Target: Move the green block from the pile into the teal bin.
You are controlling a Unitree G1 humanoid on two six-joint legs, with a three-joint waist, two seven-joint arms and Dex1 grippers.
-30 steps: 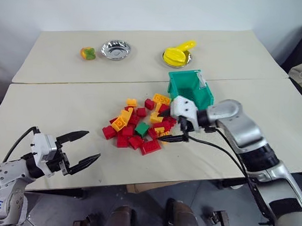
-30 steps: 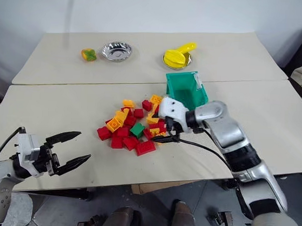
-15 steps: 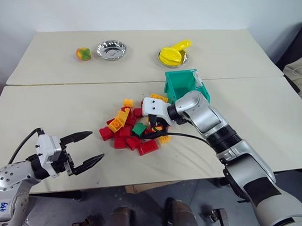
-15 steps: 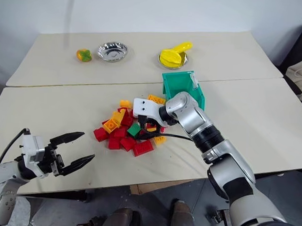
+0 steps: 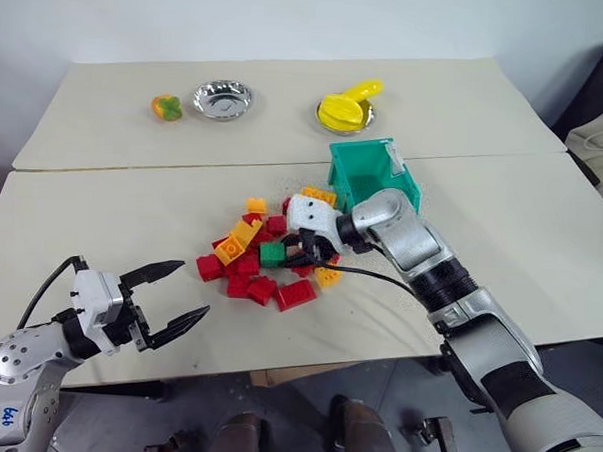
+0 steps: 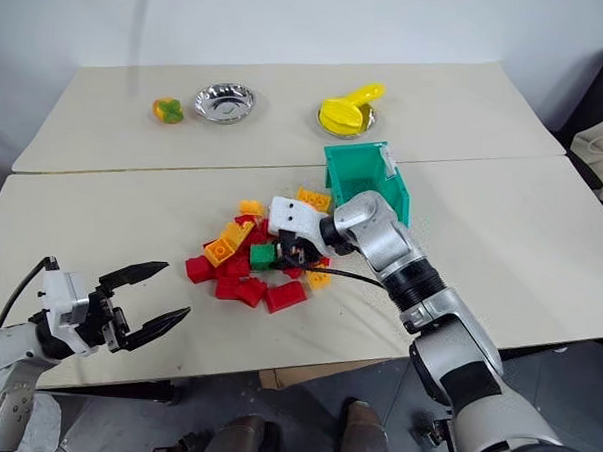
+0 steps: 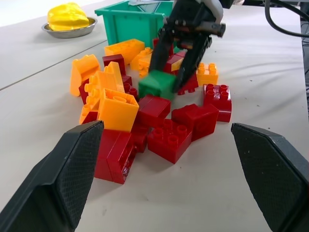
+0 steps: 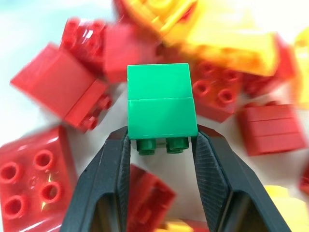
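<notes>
Your table spreads wide and pale, two tops butted along a seam, and right of centre stands the teal bin, open top, white label on its rim. Just in front of it, to its left, sprawls the pile, red and yellow-orange bricks in a loose heap. Back along the far side you've got a silver bowl, a yellow scoop sitting in a second bowl, and a small orange-and-green toy. Now your right gripper, reaching in from the bin side, has its two black fingers clamped on either flank of the green block, studs toward the wrist; the block sits at the pile's middle, over the red bricks. Your left gripper hangs near the table's front edge, well apart from the pile, jaws spread wide with nothing between them
</notes>
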